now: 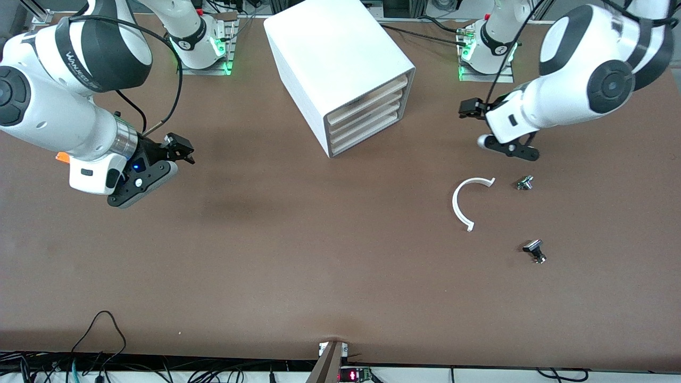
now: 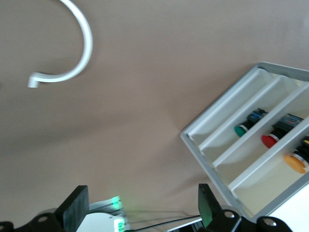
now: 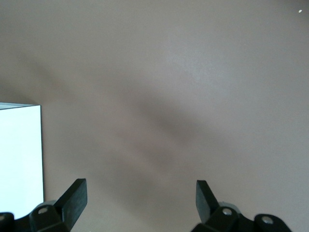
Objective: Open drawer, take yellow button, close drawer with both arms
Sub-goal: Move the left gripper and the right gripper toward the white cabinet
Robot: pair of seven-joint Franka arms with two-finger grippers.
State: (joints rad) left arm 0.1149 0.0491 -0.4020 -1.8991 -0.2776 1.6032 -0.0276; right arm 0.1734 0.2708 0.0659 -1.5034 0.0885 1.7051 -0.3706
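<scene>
While all 4 drawers of the white cabinet [image 1: 330, 48] sit flush in the front view, nothing of the task looks done. The drawer [image 1: 367, 103], the highest of the stack, is shut, so opening it, taking the button out and closing it again are all left to do.

From the left wrist view the cabinet's front shows as 4 slots. An orange cap, which I take to be the button [image 2: 295, 162], lies in the end slot beside the cabinet's white outer panel. That is probably the top drawer, though the angle makes this hard to confirm. A red button [image 2: 269, 140] and a green button [image 2: 240, 129] lie in the next 2 slots.

The left gripper [image 2: 142, 208] hangs over bare surface in front of the cabinet, toward the left arm's end, jaws spread wide and empty. The right gripper [image 3: 140, 203] hovers over bare surface toward the right arm's end, well apart from the cabinet, also wide open and holding nothing.

A white C-shaped piece [image 1: 463, 205] and 2 small metal parts [image 1: 525, 183] [image 1: 534, 251] lie nearer the front camera than the left gripper's spot.
</scene>
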